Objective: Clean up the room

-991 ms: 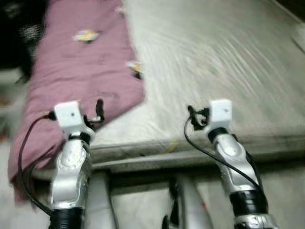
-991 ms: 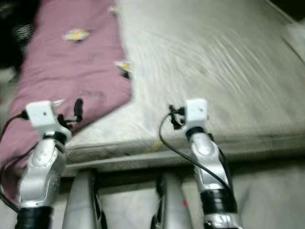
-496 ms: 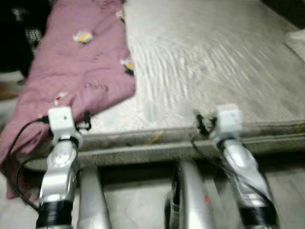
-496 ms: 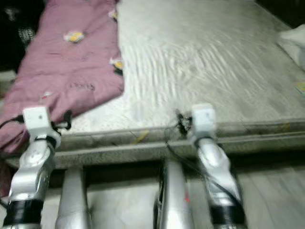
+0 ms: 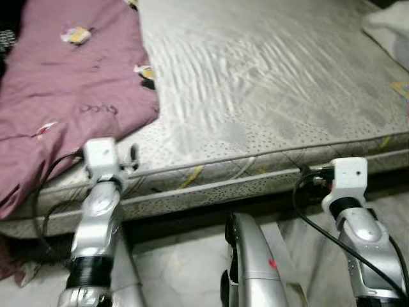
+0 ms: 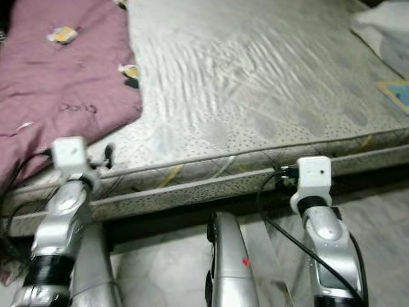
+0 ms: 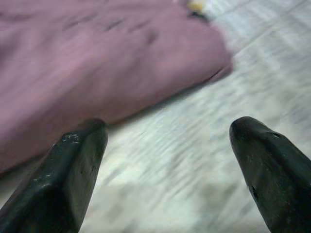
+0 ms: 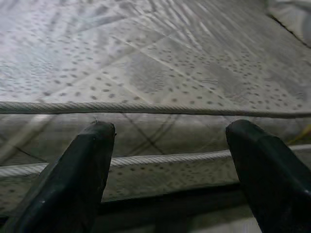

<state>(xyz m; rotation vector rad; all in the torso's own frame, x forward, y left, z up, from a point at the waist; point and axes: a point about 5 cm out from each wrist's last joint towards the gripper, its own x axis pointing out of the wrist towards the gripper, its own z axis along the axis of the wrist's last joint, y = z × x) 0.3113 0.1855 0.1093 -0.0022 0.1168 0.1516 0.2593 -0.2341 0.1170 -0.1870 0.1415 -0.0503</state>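
Observation:
A mauve blanket with small printed figures lies rumpled over the left part of a bare grey mattress and hangs off its near left corner. My left gripper hovers over the mattress's near edge, just beside the blanket's hem. It is open with nothing between its fingers. My right gripper is held low in front of the mattress's side edge, open and empty. Both silver arms reach up from the bottom of the eye views.
A white cloth or pillow lies at the mattress's far right corner. A small coloured flat item sits near the right edge. Below the mattress is pale marble floor, with my own silver body in the middle.
The camera has swung right and drawn back, so more of the mattress's right side shows. The right gripper has dropped from over the mattress top to level with its side edge.

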